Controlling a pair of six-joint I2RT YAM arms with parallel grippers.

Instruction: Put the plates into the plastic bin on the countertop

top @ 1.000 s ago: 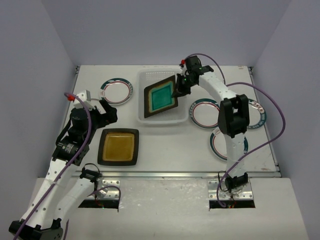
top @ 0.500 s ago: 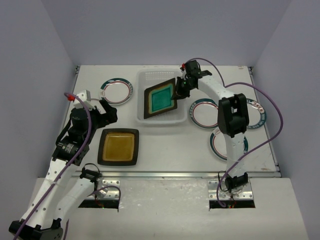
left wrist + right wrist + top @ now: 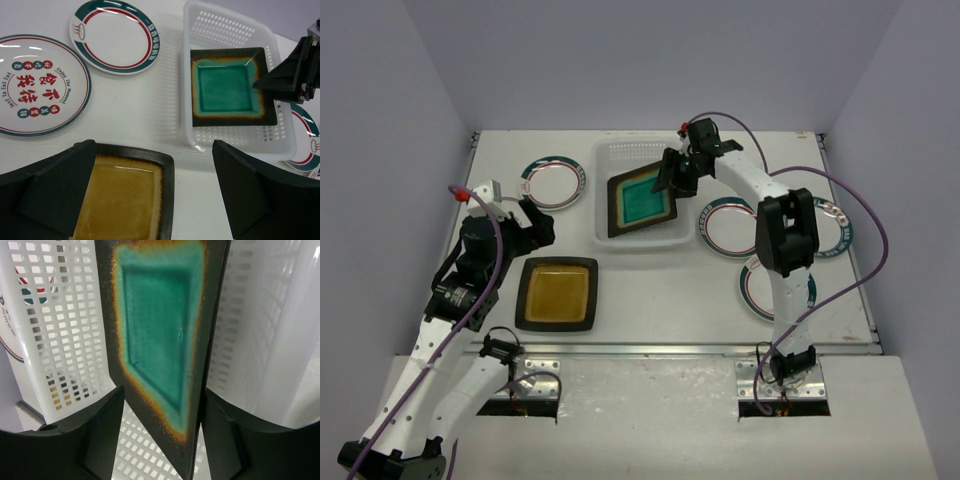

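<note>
Plates first: the teal plate (image 3: 642,200) sits inside the bin (image 3: 620,152), and it is the only thing in there. It lies skewed, its corners turned off the bin's walls and its right edge close to the right wall. It looks tilted rather than flat, though whether it rests on the floor all along cannot be told. Right gripper (image 3: 161,392) hangs just over that right edge with its fingers spread. The wrist view shows the teal face between them, with no pinch on the rim and nothing held.

Amber plate (image 3: 558,293) lies flat on the countertop (image 3: 660,290), in front of the bin and to its left, well outside it. Left gripper (image 3: 154,150) hovers above the amber plate's far edge, jaws wide and empty.

The round ones are all out on the countertop too. A banded plate (image 3: 553,181) lies left of the bin, and a red-lettered plate (image 3: 37,85) lies beside it. On the right, the bin-side plate (image 3: 730,227) lies just beside the bin's right wall. Farther right is the far-right plate (image 3: 838,232), and the front-right plate (image 3: 755,290) lies partly under the right arm.
</note>
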